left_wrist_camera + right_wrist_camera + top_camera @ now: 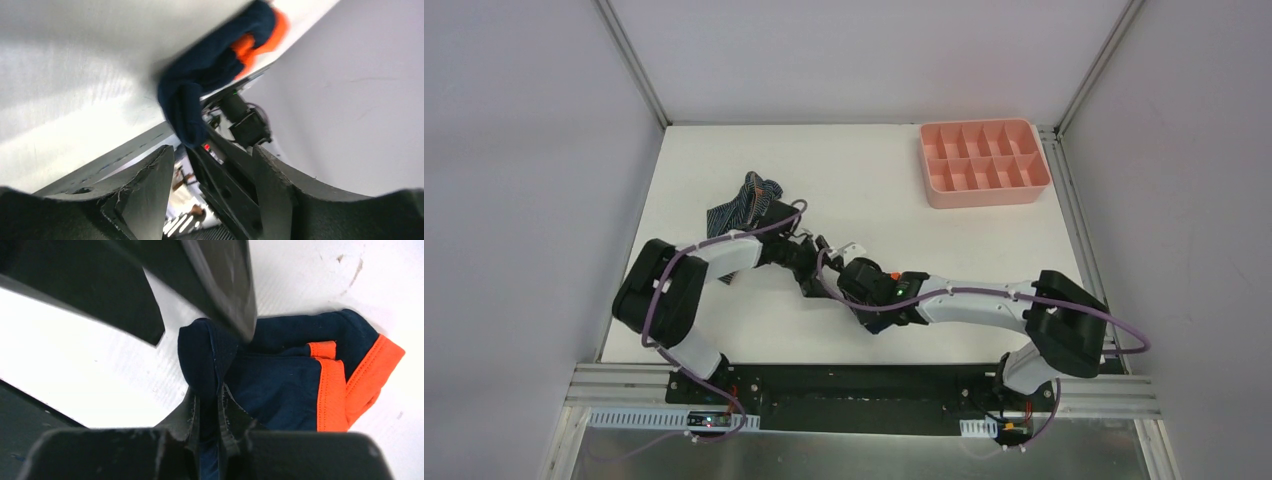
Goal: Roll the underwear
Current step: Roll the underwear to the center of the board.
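Note:
The navy underwear with orange trim (280, 390) lies partly folded on the white table. My right gripper (207, 392) is shut on a fold of its navy cloth at the left edge. My left gripper (212, 165) is open and empty, close beside the same navy underwear (210, 70), and one of its fingers (220, 285) hangs just over the cloth. In the top view both grippers meet at mid-table, left gripper (804, 262) and right gripper (829, 252), and hide the navy piece. The dark blue striped underwear (746, 203) lies crumpled behind the left arm.
A pink compartment tray (984, 165) stands at the back right of the table. Metal frame rails run along the table's sides and front edge (864, 385). The two arms cross the middle of the table.

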You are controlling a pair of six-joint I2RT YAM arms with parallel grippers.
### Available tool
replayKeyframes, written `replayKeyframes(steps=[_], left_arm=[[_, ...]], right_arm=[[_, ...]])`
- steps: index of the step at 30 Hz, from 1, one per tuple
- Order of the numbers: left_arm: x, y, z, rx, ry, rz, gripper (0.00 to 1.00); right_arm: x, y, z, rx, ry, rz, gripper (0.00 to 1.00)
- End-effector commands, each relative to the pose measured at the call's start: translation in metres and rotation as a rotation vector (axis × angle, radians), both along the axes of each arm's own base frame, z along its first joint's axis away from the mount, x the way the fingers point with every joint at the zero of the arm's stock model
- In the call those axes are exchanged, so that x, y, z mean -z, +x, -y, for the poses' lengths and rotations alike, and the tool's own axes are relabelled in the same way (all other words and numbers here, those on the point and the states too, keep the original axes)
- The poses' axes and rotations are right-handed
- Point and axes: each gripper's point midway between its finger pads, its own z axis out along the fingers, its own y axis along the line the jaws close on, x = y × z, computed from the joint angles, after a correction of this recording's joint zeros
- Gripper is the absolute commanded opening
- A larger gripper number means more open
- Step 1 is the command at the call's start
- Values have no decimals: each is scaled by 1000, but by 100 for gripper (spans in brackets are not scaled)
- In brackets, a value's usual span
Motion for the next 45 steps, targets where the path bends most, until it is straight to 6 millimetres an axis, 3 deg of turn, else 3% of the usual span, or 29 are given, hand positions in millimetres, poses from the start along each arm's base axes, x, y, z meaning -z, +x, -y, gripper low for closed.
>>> replayKeyframes(steps=[1,5,12,16,22,27,32,34,38,41,45], left_arm=[[-34,28,-27,-142,-18,84,59],[-44,36,-52,-226,-4,114,55],[-51,30,-58,-247,6,133,45],[-52,21,-54,-209,-4,126,39],[-48,0,-28,-93,-10,97,33],[-36,-14,-4,14,11,76,31],[-22,-10,2,56,29,73,25],[-14,-8,4,72,38,60,19],[5,-9,3,94,64,27,0],[18,-12,2,112,88,16,0],[34,-17,1,137,106,-20,0]], right_arm=[[-14,3,-28,-26,179,-54,0],[-18,9,-31,62,320,-146,0],[-11,5,-14,208,512,-296,0],[-6,1,-16,215,604,-443,0],[0,-2,-14,204,697,-564,0],[19,-7,-9,201,681,-631,0],[39,-9,-4,234,644,-660,0],[42,-10,-2,240,637,-666,0],[41,-19,0,193,631,-688,0],[40,-18,3,202,616,-671,0],[24,-17,4,212,598,-681,0]])
